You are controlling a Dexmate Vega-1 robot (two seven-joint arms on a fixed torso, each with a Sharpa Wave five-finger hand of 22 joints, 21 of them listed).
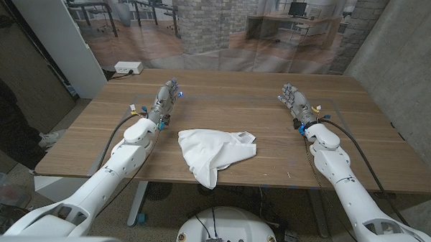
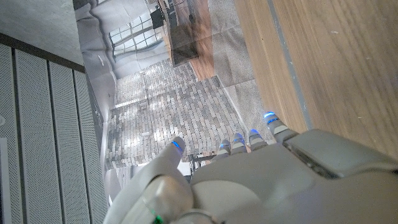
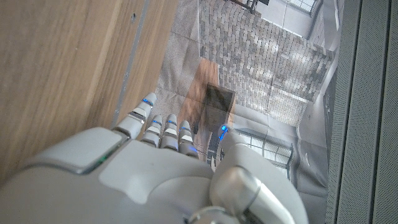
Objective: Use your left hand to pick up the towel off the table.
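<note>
A crumpled white towel (image 1: 216, 152) lies on the wooden table (image 1: 223, 100) near its front edge, a little left of the middle. My left hand (image 1: 165, 100) is held above the table behind and to the left of the towel, apart from it, fingers stretched out and holding nothing. In the left wrist view the left hand (image 2: 249, 180) shows its fingers extended together against the printed backdrop. My right hand (image 1: 295, 102) is held above the right side of the table, well away from the towel, fingers extended and empty. The right hand (image 3: 161, 174) looks the same in the right wrist view.
A white power strip (image 1: 128, 68) lies on the table's far left corner. A printed backdrop of an office and brick wall (image 1: 226, 28) hangs behind the table. A person's dark trouser leg (image 1: 7, 121) shows at the left edge.
</note>
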